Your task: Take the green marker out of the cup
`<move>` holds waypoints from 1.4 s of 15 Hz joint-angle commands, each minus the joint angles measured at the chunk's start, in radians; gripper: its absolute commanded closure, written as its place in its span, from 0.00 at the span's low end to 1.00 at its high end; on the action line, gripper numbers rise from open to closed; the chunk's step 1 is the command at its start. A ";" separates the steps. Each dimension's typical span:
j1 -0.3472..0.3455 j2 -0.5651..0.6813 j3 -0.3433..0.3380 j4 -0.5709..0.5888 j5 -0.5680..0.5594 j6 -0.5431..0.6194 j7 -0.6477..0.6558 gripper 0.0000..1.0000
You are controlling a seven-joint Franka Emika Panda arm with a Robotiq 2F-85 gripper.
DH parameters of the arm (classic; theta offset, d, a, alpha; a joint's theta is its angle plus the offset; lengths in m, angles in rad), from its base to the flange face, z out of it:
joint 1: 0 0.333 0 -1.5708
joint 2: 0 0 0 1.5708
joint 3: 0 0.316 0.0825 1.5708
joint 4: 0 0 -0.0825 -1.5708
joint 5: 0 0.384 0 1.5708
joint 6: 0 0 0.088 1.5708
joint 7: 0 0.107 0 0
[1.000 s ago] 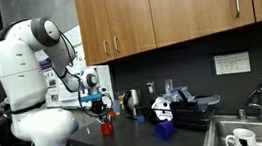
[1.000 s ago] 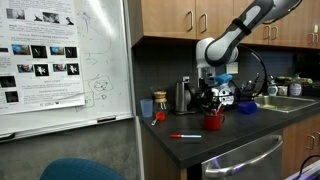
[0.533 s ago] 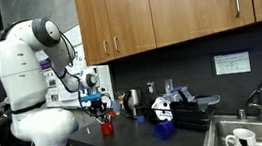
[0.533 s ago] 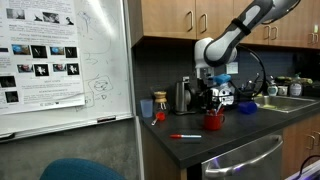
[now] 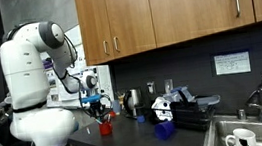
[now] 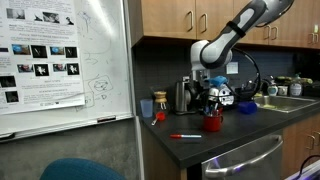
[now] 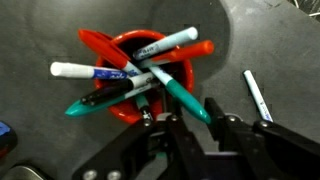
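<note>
The small red cup [image 7: 105, 47] stands on the dark counter and holds several markers. It shows in both exterior views [image 5: 106, 128] [image 6: 213, 122]. The green marker [image 7: 178, 95] leans out of the cup toward my gripper, and its free end sits between the fingertips. My gripper [image 7: 197, 125] is just above and beside the cup, with the jaws partly open and closing on that end. It hangs over the cup in both exterior views [image 5: 100, 112] [image 6: 212, 105]. A second teal marker [image 7: 95, 102] lies in the cup pointing the other way.
A white marker [image 7: 257, 95] lies on the counter next to the gripper. A red marker [image 6: 185, 136] lies in front of the cup. A blue container [image 5: 164, 129] and appliances stand farther along. A white mug [image 5: 242, 140] sits in the sink. A whiteboard [image 6: 60, 60] borders the counter.
The arm's upper links have shifted slightly. The gripper stays low over the red cup.
</note>
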 commanded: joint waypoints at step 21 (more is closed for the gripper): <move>0.007 -0.109 0.006 0.084 -0.057 -0.061 -0.012 0.97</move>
